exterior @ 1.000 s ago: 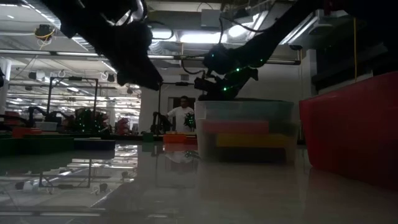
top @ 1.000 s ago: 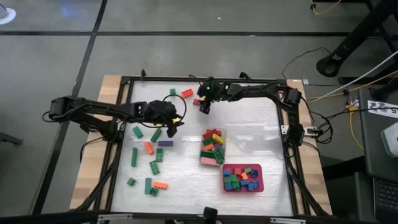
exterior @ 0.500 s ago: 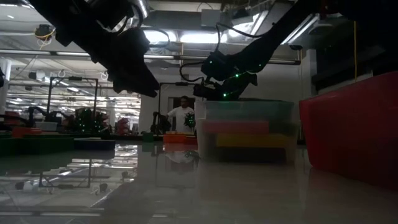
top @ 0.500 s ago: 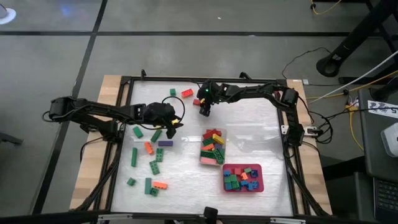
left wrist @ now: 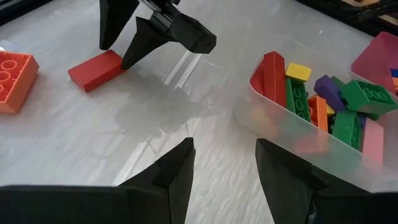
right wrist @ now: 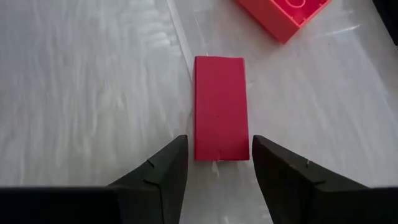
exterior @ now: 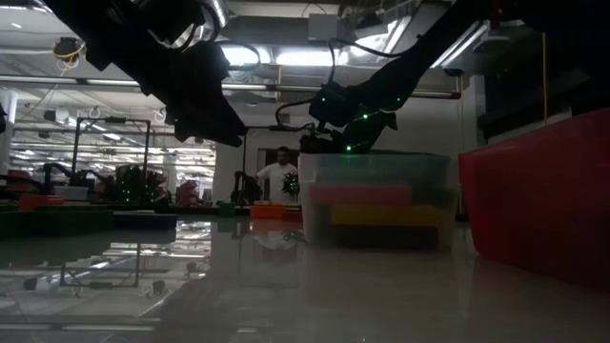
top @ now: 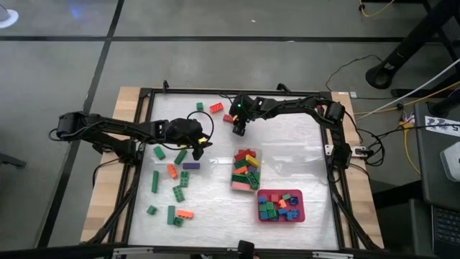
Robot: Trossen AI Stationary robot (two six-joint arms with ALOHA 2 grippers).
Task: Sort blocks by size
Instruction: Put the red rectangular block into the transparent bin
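Looking straight down from the high view, the table (top: 316,180) carries loose blocks (top: 172,188) scattered over its left half, a clear tub (top: 246,188) of longer blocks near the middle and a red tray (top: 300,216) of short blocks just beside it toward the near right. The left gripper (top: 201,145) hovers among the loose blocks, close to a purple bar (top: 191,165). The right gripper (top: 239,128) reaches across the far side, next to a red block (top: 228,119); an orange-red block (top: 216,108) lies a little farther back.

Low view: both arms hang dark above the tabletop. The clear tub (exterior: 376,195) and the red tray (exterior: 538,195) stand at the right. A person (exterior: 279,176) stands far back in the room.

Left wrist view: the left gripper (left wrist: 224,165) stands apart with nothing between its fingers (left wrist: 177,168), over bare tabletop beside the clear tub (left wrist: 273,124). Farther off, the right gripper (left wrist: 121,53) points down at the red block (left wrist: 94,70), with the orange-red block (left wrist: 13,73) near it.

Right wrist view: the right gripper (right wrist: 216,163) is spread moderately, its fingers (right wrist: 165,168) straddling the near end of the red block (right wrist: 220,116), which lies flat on the table; whether they touch it cannot be told. The orange-red block (right wrist: 287,15) lies apart beyond it.
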